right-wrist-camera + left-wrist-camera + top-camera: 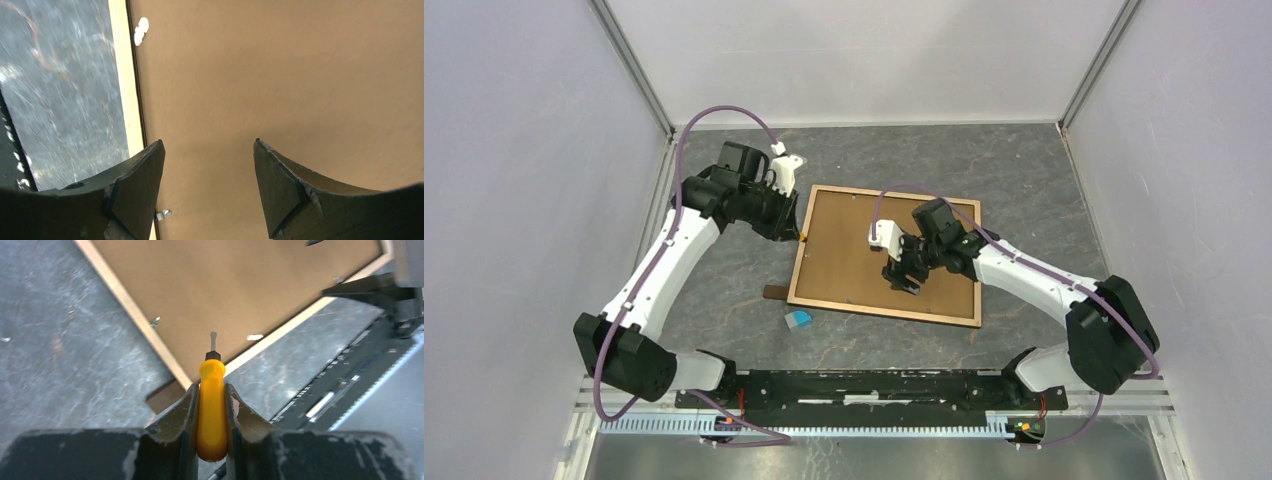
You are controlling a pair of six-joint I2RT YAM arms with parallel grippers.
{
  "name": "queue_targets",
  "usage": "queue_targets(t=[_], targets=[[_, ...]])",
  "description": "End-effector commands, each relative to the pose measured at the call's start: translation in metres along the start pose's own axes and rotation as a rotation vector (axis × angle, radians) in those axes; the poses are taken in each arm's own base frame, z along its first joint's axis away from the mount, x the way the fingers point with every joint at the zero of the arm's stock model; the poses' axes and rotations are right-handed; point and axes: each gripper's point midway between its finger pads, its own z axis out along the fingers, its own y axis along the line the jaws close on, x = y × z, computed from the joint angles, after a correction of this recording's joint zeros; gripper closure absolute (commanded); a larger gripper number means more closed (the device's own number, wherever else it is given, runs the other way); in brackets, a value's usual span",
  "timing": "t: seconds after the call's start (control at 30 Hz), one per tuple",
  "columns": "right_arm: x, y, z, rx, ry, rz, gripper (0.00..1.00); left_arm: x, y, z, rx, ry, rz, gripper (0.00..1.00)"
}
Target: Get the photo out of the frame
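Grey marbled bench [1024,180] is carrying the frame [844,250], lying face down mid-view, brown backing board [300,75] up; the photo is hiding beneath, I judge. My right fingers [137,175] are hanging spread over the board near its lower rim. My left fingers [185,415] are pinching an orange screwdriver [212,405], tip pointing over the left rim. I am judging tab-freeing in hand: next, levering a small metal tab [155,321] up. Open bench is lying left of that rim.
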Motion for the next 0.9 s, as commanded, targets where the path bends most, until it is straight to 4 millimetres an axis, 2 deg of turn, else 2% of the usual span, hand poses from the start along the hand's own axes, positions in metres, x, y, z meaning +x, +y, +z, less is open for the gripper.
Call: queue_targets(t=[0.0,0.13,0.3,0.6,0.87], targets=[[0.033,0.002,0.004,0.032,0.08,-0.048,0.28,0.014,0.043,0.009,-0.182,0.04,0.146,0.98],[0.053,0.013,0.013,0.001,0.113,-0.042,0.28,0.022,0.06,0.025,-0.22,0.081,0.187,0.98],[0.061,0.023,0.019,-0.035,0.125,-0.045,0.29,0.022,0.067,0.037,-0.231,0.106,0.218,0.98],[0.076,0.049,0.025,-0.108,0.18,-0.102,0.3,0.023,0.064,0.054,-0.268,0.136,0.294,0.98],[0.08,0.06,0.019,-0.137,0.176,-0.112,0.28,0.025,0.058,0.072,-0.296,0.169,0.369,0.98]])
